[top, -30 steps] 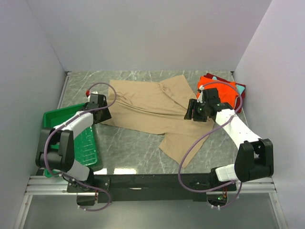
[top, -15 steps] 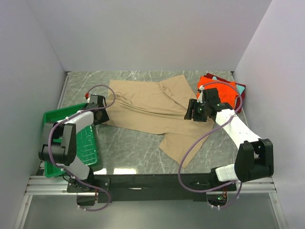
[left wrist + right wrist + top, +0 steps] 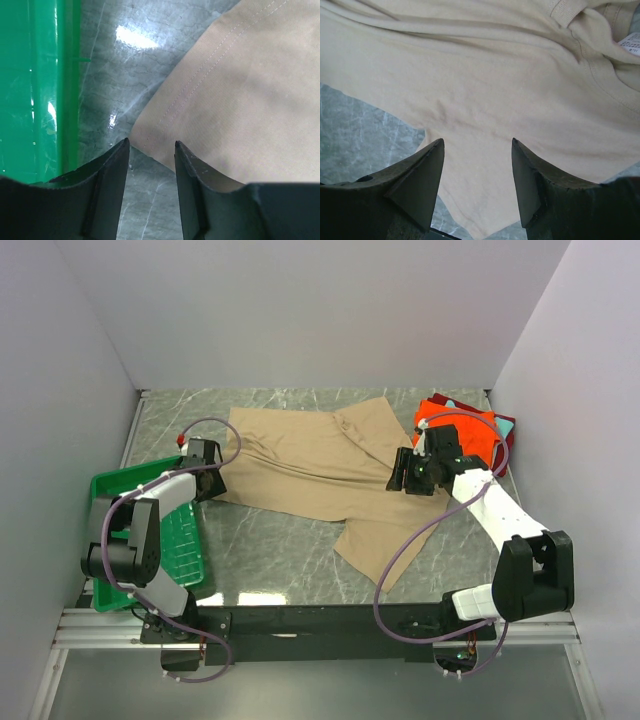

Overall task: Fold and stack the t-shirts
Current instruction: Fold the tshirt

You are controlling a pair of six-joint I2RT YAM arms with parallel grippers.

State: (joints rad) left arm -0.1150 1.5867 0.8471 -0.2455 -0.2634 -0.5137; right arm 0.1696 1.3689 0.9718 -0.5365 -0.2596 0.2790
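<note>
The tan shirt's [image 3: 240, 100] corner lies just ahead of the half-open, empty left hand [image 3: 151, 145]; the right hand [image 3: 477, 143] hangs open, empty, over the cloth.

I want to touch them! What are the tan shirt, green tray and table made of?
Tan shirt: soft cloth, matte, with wrinkles and stitched hems.
Green tray: probably hard plastic, glossy with light spots.
Table: looks like polished marble, or a print of it; grey, veined, shiny.
</note>
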